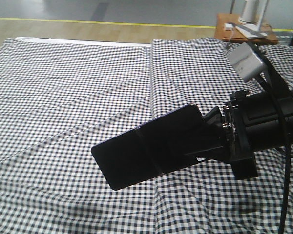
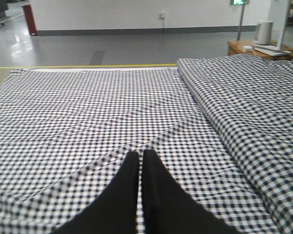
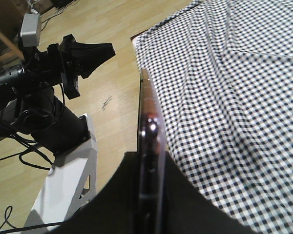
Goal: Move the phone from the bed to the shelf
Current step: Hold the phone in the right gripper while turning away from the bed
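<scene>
The phone (image 1: 146,148), black and glossy, is held in the air over the bed (image 1: 63,97), flat face toward the front camera. My right gripper (image 1: 205,136) is shut on its right end. The right wrist view shows the phone (image 3: 149,117) edge-on, with a pinkish rim, clamped by my right gripper (image 3: 149,157) beside the edge of the bed (image 3: 234,97). My left gripper (image 2: 140,155) is shut on nothing and hovers above the checked bed (image 2: 88,107). The left arm (image 3: 63,53) also shows over the wooden floor. The shelf is out of view.
A small reddish-brown side table (image 1: 239,29) with white items stands behind the bed's far right corner, and shows as the side table (image 2: 254,46) in the left wrist view. A raised fold of cloth (image 2: 234,112) runs along the right. The white robot base (image 3: 63,190) stands on the floor.
</scene>
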